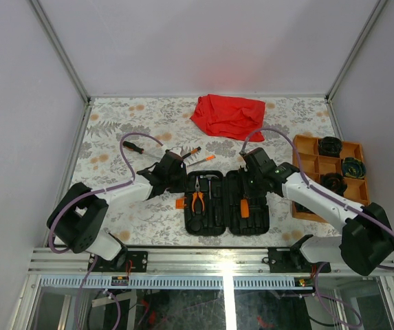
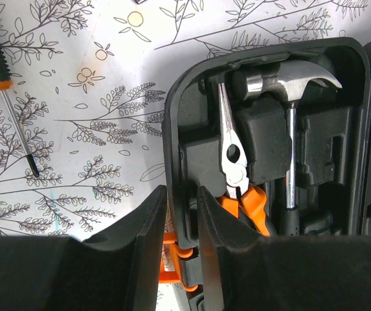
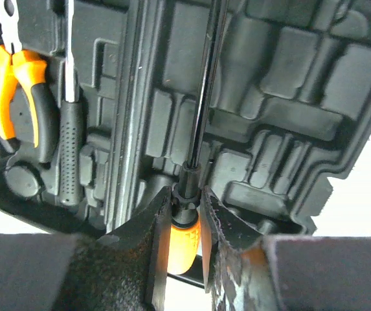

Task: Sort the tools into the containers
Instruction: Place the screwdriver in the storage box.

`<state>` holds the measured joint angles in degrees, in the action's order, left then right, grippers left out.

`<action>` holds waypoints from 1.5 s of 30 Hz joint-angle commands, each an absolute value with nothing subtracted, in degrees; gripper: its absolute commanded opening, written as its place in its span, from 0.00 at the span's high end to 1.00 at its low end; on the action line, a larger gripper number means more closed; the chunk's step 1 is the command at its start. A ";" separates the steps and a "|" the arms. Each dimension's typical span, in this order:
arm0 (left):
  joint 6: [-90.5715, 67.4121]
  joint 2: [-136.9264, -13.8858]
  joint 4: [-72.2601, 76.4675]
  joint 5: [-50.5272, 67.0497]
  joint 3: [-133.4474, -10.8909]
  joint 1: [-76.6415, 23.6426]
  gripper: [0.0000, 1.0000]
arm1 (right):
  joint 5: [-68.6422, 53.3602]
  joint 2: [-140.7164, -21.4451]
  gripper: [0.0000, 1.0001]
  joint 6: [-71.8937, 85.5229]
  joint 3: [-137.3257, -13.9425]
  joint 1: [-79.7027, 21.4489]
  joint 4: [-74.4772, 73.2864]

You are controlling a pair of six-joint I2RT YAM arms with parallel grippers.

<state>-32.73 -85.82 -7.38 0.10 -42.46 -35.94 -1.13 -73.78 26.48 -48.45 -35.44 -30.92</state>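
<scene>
The black case (image 1: 225, 227) lies open near the front. Its left half holds pliers (image 1: 198, 199) and a hammer (image 1: 211, 181). My left gripper (image 1: 183, 185) is part open across the case's left wall (image 2: 172, 116), above the orange latch (image 2: 169, 259); the pliers (image 2: 232, 155) and hammer (image 2: 289, 84) lie just right of it. My right gripper (image 1: 246, 196) is shut on an orange-handled screwdriver (image 3: 186, 243) over the case's right half (image 3: 282, 84), shaft pointing away. Loose screwdrivers lie at the far left (image 1: 133, 146) and behind the case (image 1: 202, 159). The orange tray (image 1: 308, 165) stands at the right.
A red cloth (image 1: 227, 115) lies at the back centre. The tray's compartments hold black round parts (image 1: 331, 146). One loose screwdriver (image 2: 4, 84) lies left of the case on the flowered table cover. Walls stand on three sides.
</scene>
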 commanded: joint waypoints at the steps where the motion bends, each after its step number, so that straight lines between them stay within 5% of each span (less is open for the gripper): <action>1: -32.34 -86.47 -5.54 0.84 -43.34 -35.58 0.76 | -8.80 -75.49 0.98 24.10 -48.70 -35.16 -28.88; 9: -32.43 -85.64 -5.26 0.67 -42.50 -35.60 0.76 | -10.73 -71.99 0.97 23.09 -45.47 -35.17 -23.03; 19: -32.34 -84.59 -4.94 0.26 -42.34 -35.58 0.75 | -10.84 -53.76 0.94 22.88 -30.21 -35.17 1.50; 31: -32.27 -83.82 -4.31 0.65 -42.06 -35.60 0.72 | -7.63 -43.62 0.94 13.86 -23.81 -35.20 8.17; 40: -33.24 -74.56 -6.37 -1.08 -42.12 -35.53 0.50 | -20.88 -37.14 1.00 -18.70 -22.38 -35.23 13.10; 45: -33.48 -68.44 -6.90 1.24 -42.71 -35.79 0.45 | -34.36 -42.59 1.00 -46.83 -29.46 -35.24 -2.54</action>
<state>-33.21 -72.36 -7.40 -0.12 -42.35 -35.94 -21.54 -39.09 -20.05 -22.83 -35.44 5.34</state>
